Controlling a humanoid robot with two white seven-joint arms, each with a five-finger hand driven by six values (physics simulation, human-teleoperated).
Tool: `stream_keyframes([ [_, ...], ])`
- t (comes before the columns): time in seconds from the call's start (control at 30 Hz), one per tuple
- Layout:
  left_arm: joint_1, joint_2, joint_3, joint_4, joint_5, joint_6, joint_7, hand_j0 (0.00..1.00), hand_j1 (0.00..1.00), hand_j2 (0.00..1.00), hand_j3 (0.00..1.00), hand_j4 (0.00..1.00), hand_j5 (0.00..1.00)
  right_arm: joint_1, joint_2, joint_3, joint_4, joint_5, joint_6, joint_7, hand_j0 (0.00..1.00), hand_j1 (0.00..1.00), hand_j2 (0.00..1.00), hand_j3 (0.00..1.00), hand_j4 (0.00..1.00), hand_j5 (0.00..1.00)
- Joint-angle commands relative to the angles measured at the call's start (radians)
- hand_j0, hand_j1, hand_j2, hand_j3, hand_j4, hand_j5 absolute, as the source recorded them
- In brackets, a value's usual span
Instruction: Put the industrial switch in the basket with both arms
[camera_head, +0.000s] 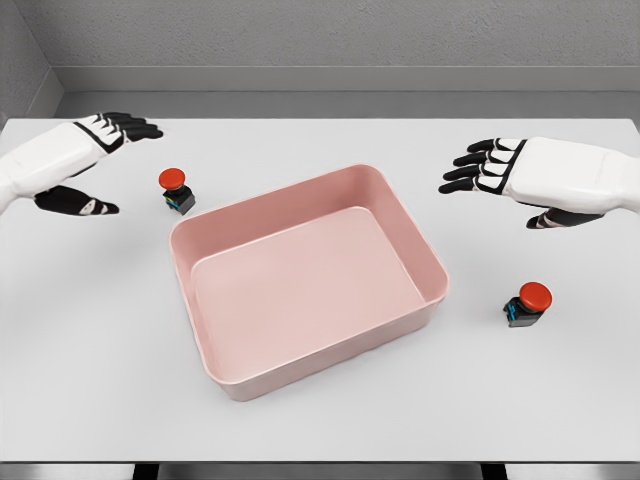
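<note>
Both hands are held open and empty. One switch (176, 190) lies beside the left hand (85, 160). Another switch (528, 303) sits below the right hand (510, 175), outside the basket (400, 215).

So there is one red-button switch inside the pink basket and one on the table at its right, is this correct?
Not quite. The head view shows the pink basket empty: one switch stands on the table left of it, the other switch at its right.

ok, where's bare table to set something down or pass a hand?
Free: the white table in front of the pink rectangular plastic basket, and behind it between the hands. Tighter: left red-capped black switch near the basket's corner, right switch beside its right wall.
</note>
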Motion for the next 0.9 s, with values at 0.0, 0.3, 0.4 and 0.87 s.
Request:
stream_keyframes([
  [0.0,0.000,0.007,0.004,0.007,0.006,0.000,0.001,1.00,1.00,1.00,1.00,1.00,1.00,0.000,-0.002,0.000,0.001,-0.005,0.002,0.000,1.00,1.00,1.00,1.00,1.00,1.00],
  [0.3,0.000,0.001,0.003,0.093,0.000,0.000,-0.026,1.00,1.00,1.00,1.00,1.00,1.00,0.035,-0.006,-0.003,0.296,-0.018,0.002,-0.148,1.00,1.00,1.00,1.00,1.00,1.00],
  [0.4,-0.005,-0.009,-0.002,0.118,-0.040,0.000,-0.027,1.00,1.00,1.00,1.00,1.00,1.00,0.077,-0.006,-0.003,0.359,-0.019,0.002,-0.266,1.00,1.00,1.00,1.00,1.00,1.00],
  [0.87,-0.138,-0.156,-0.036,0.282,-0.175,0.000,-0.070,1.00,1.00,1.00,1.00,1.00,1.00,0.227,-0.016,0.069,0.305,-0.010,0.002,-0.280,1.00,1.00,1.00,1.00,1.00,1.00],
])
